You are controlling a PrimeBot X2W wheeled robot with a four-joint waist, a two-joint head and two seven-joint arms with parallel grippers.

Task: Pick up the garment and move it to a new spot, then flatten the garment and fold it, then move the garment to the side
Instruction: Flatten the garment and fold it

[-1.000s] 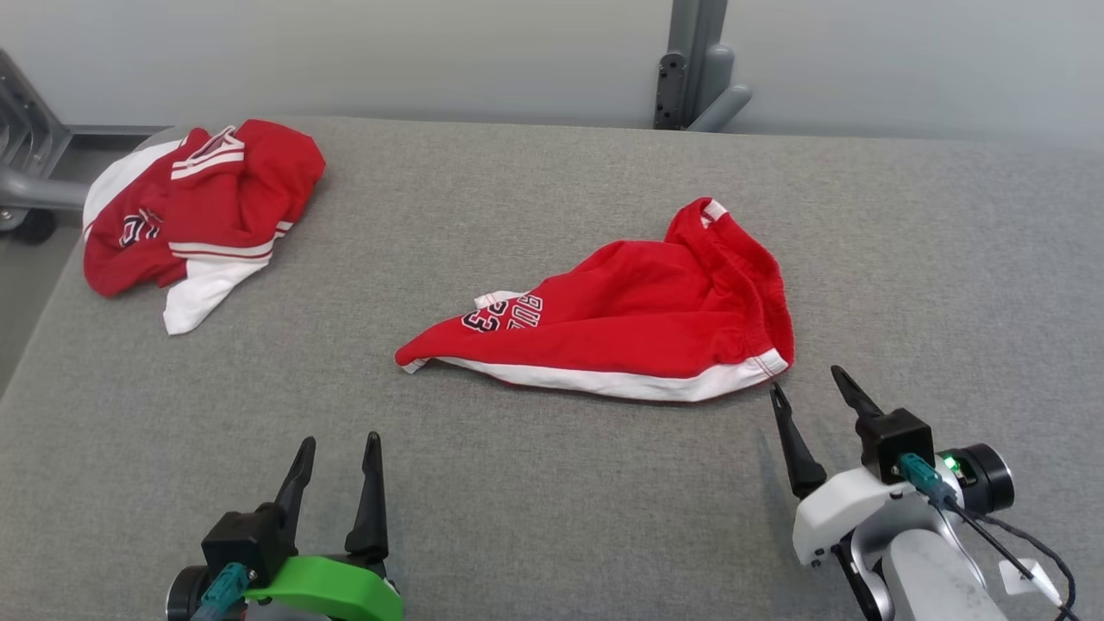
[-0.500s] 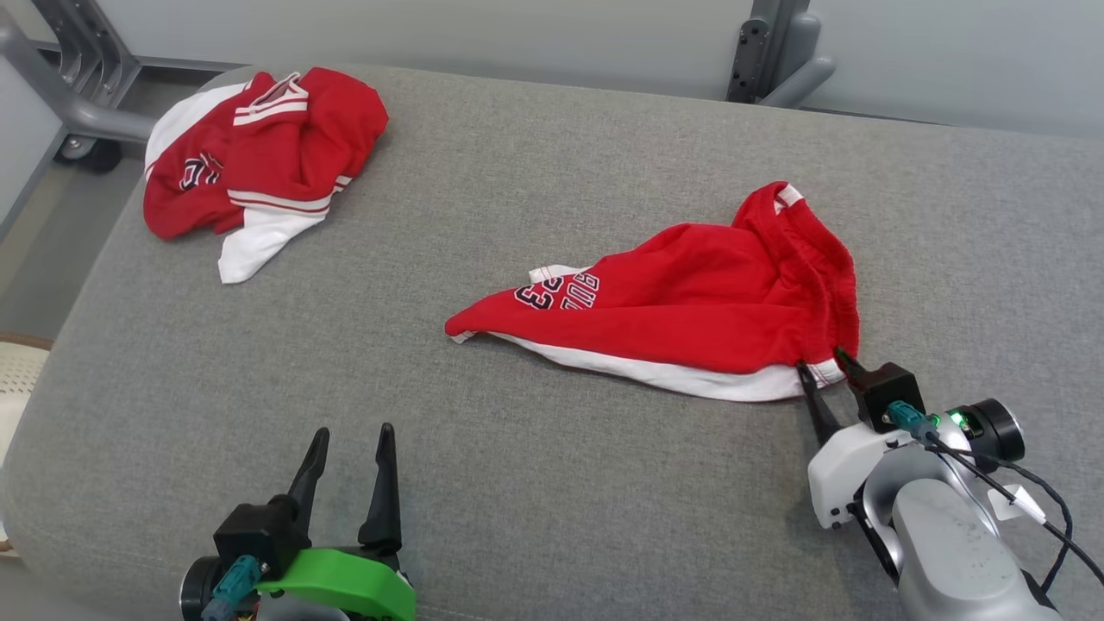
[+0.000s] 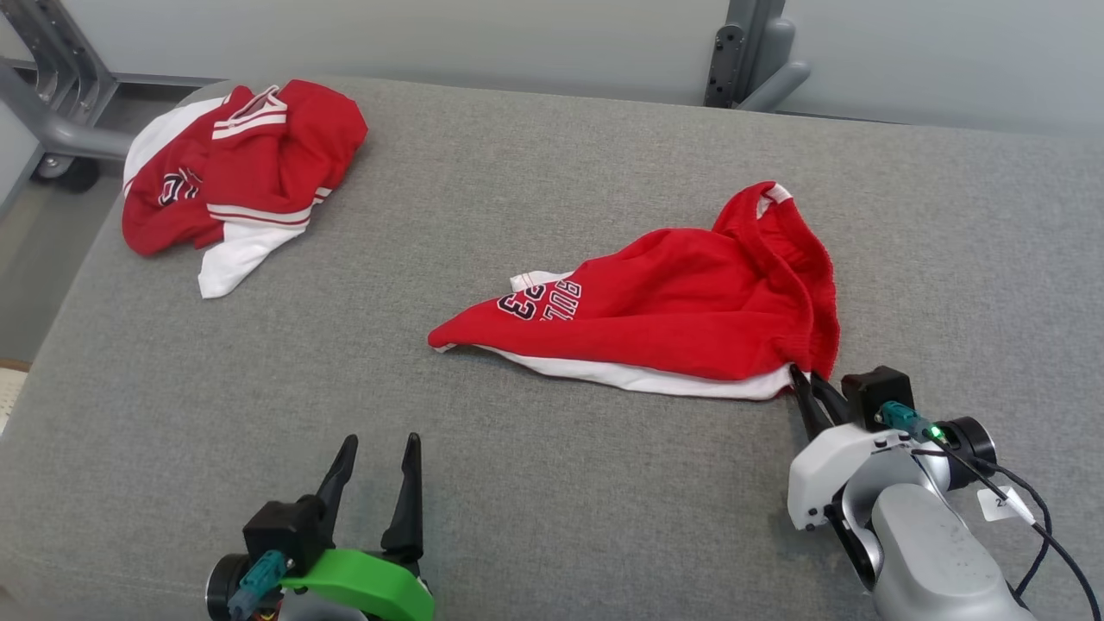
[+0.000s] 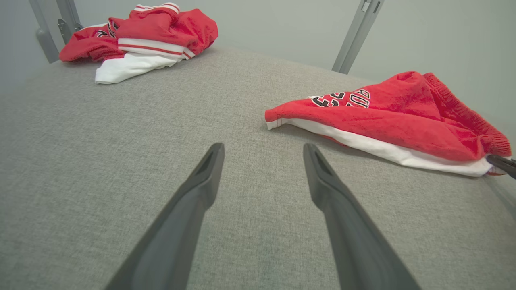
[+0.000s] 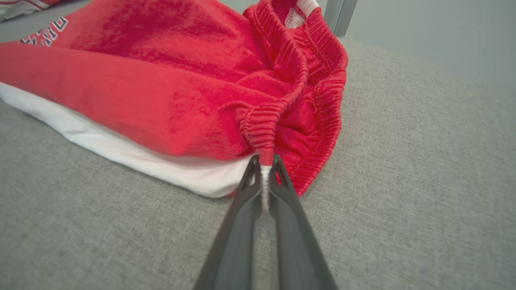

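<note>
Shorts (image 3: 673, 319), red with a white hem and dark lettering, lie in a loose heap on the grey padded surface (image 3: 552, 500). In the head view we see them right of the middle, toward three o'clock. At their five o'clock corner the right gripper (image 3: 804, 377) has its two dark fingers pressed together on the elastic waistband. The left gripper (image 3: 380, 442) stands at seven o'clock with its fingers spread and nothing between them, well apart from the shorts. A second garment (image 3: 233, 164), red and white, sits bunched at ten o'clock near a grey metal frame (image 3: 52, 121).

In the left wrist view we look between the spread fingers at bare grey fabric. The shorts lie at two o'clock and the second garment at eleven.

The right wrist view (our clearest look at the grip) shows both fingers clamped on a pinch of ribbed red waistband with a sliver of white seam between them. The rest of the shorts rests on the surface from nine to twelve o'clock.
</note>
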